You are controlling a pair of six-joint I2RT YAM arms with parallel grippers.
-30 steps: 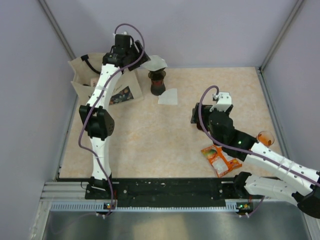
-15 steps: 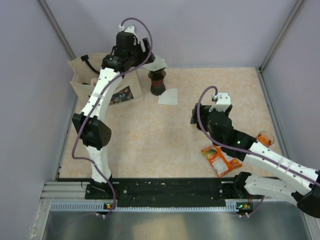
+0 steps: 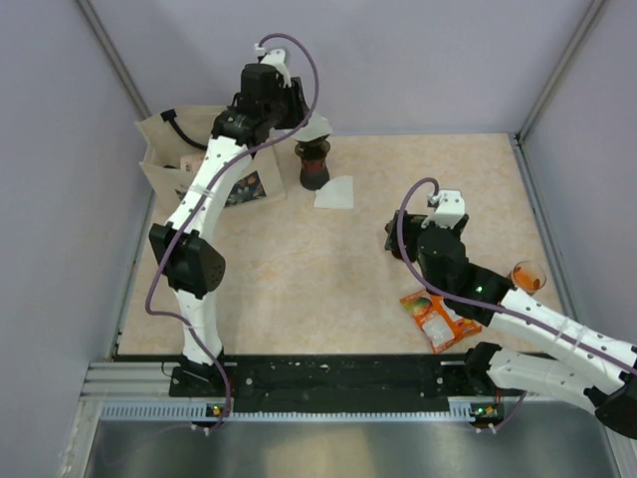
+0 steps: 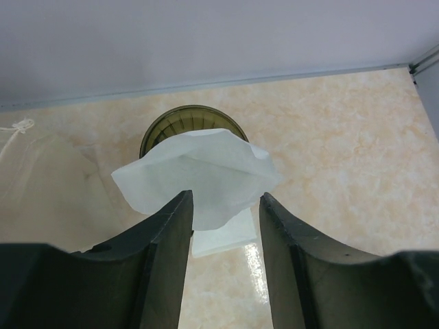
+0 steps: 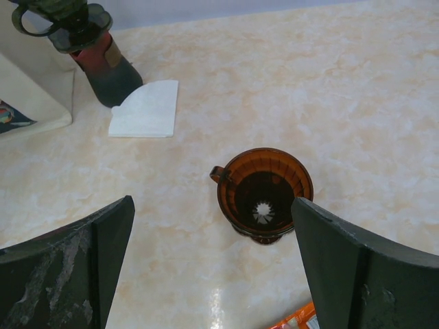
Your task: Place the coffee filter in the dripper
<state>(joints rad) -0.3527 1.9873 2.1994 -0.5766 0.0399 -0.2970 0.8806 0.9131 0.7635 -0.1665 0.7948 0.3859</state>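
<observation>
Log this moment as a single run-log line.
left gripper: closing on coffee filter over olive dripper | right gripper: open, above brown dripper | spare filter: flat on table

A lab robot cell: plain lilac panels box in a beige worktop, two arms bolted to a metal rail.

Bright even light, soft shadows, faint glare on tabletop.

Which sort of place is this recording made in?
Probably a lab test cell, not a kitchen: plain walls box in a beige tabletop, the left arm and right arm stand on a metal rail, and the dripper looks like a staged prop.
</observation>
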